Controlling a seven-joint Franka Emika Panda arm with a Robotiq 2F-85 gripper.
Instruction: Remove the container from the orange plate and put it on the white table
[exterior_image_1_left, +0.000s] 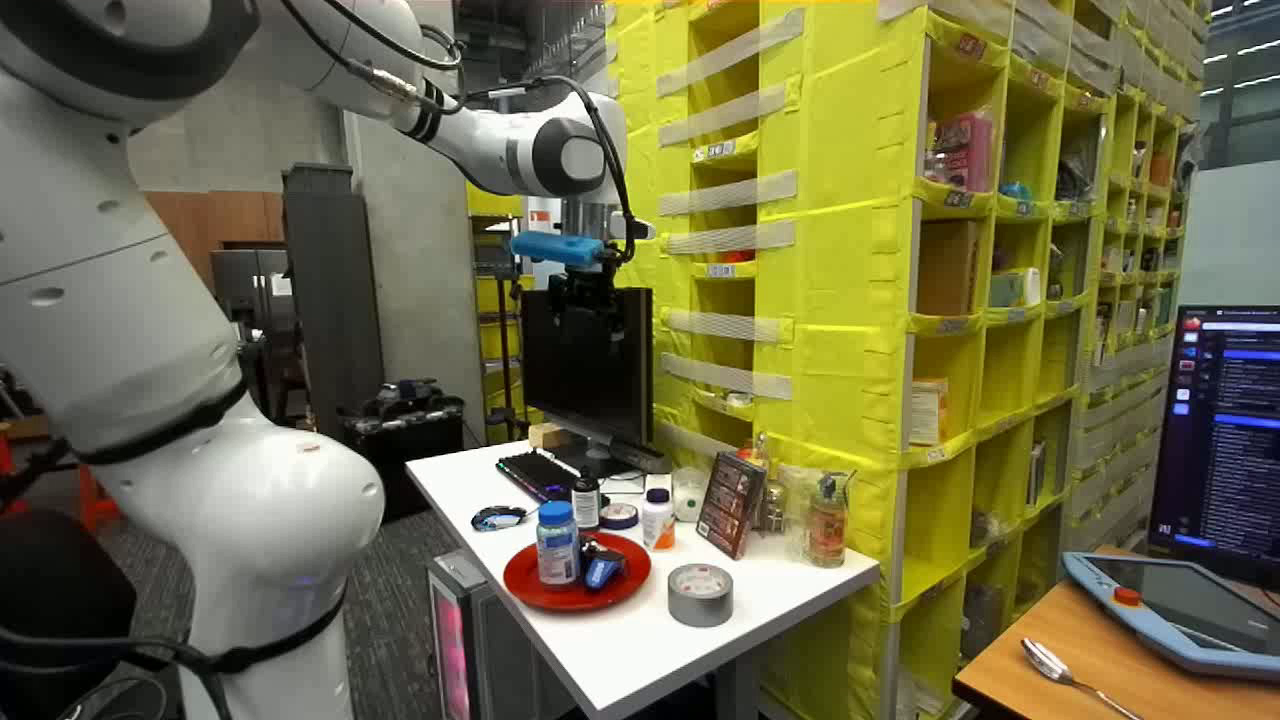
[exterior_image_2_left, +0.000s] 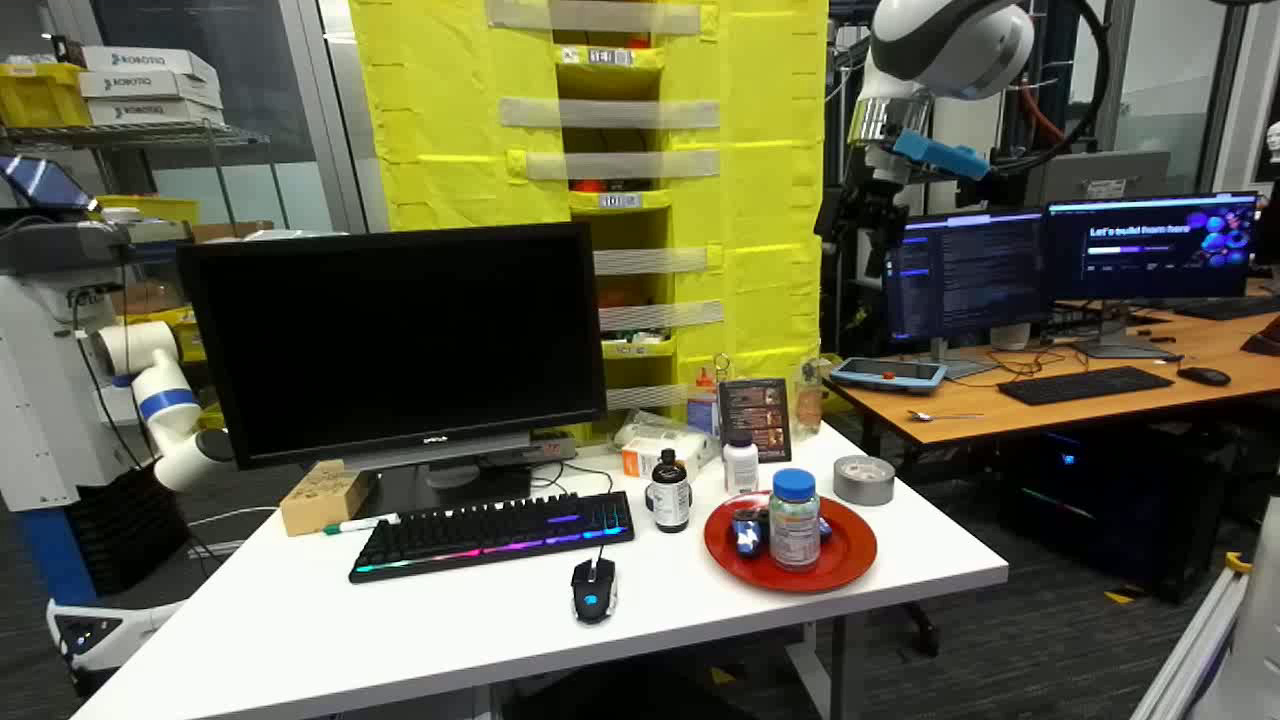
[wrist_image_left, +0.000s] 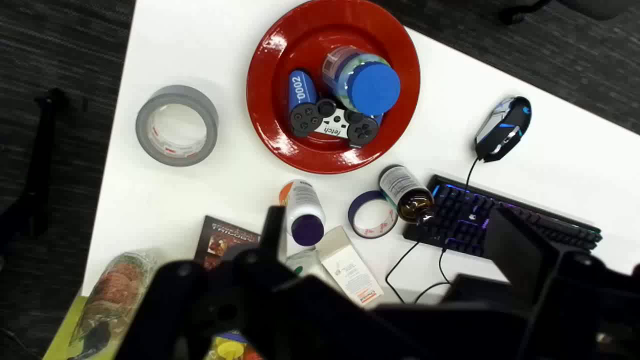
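The container is a clear, whitish round jar with a blue lid; it stands upright on the orange plate in both exterior views (exterior_image_1_left: 558, 548) (exterior_image_2_left: 796, 530) and in the wrist view (wrist_image_left: 372, 87). The red-orange plate (exterior_image_1_left: 528, 582) (exterior_image_2_left: 858, 548) (wrist_image_left: 270, 115) lies on the white table (exterior_image_1_left: 640, 655) (exterior_image_2_left: 440, 625) (wrist_image_left: 225, 30). A blue-and-black game controller (exterior_image_1_left: 604, 570) (exterior_image_2_left: 748, 535) (wrist_image_left: 336, 124) lies on the plate beside the jar. My gripper (exterior_image_1_left: 585, 305) (exterior_image_2_left: 858, 235) (wrist_image_left: 387, 215) is high above the table, its fingers wide apart with nothing between them.
Near the plate are a grey tape roll (exterior_image_1_left: 700, 597) (wrist_image_left: 175, 95), a white purple-capped bottle (exterior_image_1_left: 658, 522) (wrist_image_left: 303, 205) and a brown bottle (exterior_image_2_left: 670, 495) (wrist_image_left: 402, 187). A monitor (exterior_image_2_left: 400, 340), keyboard (exterior_image_2_left: 500, 535) and mouse (exterior_image_2_left: 594, 592) stand on the table. Yellow shelving (exterior_image_1_left: 840, 250) rises behind.
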